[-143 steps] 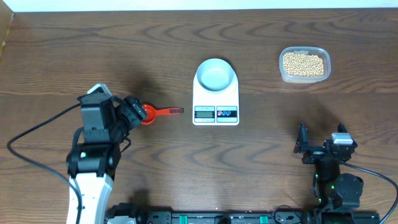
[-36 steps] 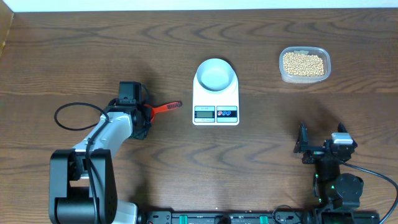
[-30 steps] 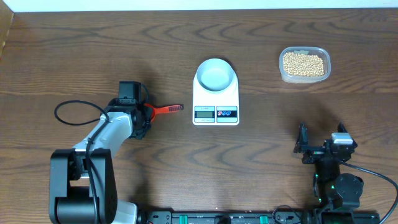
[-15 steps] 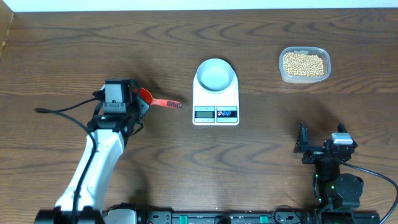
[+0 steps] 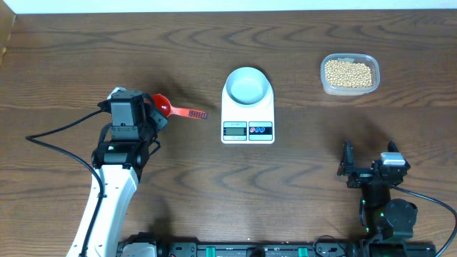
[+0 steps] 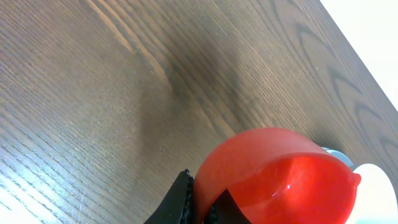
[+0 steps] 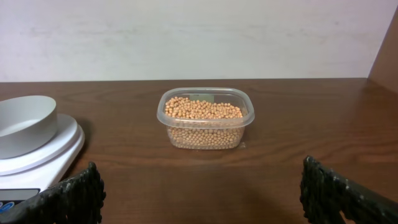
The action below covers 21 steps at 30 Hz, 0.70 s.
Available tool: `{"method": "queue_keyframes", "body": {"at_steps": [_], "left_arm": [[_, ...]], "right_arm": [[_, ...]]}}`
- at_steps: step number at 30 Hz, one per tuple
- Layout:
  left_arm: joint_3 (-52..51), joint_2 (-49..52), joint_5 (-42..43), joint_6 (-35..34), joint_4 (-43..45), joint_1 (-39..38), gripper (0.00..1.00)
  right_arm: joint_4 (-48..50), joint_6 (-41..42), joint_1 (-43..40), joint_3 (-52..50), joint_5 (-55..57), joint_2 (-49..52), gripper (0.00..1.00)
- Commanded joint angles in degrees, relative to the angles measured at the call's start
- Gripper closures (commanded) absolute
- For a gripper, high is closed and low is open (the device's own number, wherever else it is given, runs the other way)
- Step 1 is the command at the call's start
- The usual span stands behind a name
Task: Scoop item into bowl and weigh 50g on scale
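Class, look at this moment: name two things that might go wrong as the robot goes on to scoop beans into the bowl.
1. The left hand grips the red scoop near its cup end, with the handle sticking out free. Held this way, it may dig poorly or slip.
2. The beans sit in the tub beyond the scale. Reaching across might knock the bowl off it.

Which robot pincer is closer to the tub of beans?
The right pincer. It is open, with the tub straight ahead of it. The left pincer is far off on the other side of the scale, shut on the red scoop.
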Motion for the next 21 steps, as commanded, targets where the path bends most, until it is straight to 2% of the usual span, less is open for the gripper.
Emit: {"method": "queue_keyframes", "body": {"at_steps": [1,21], "left_arm": [[0.11,-0.48,-0.72,0.92,-0.04,0.02,0.93],[0.11,-0.48,-0.74,0.85,2.99,0.02,0.93]], "right_arm": [[-0.28,-0.63,-0.28,-0.09,0.26,-0.33,0.01],[-0.07,-0.66,-0.28,-0.09,1.46,-0.33,0.01]]}}
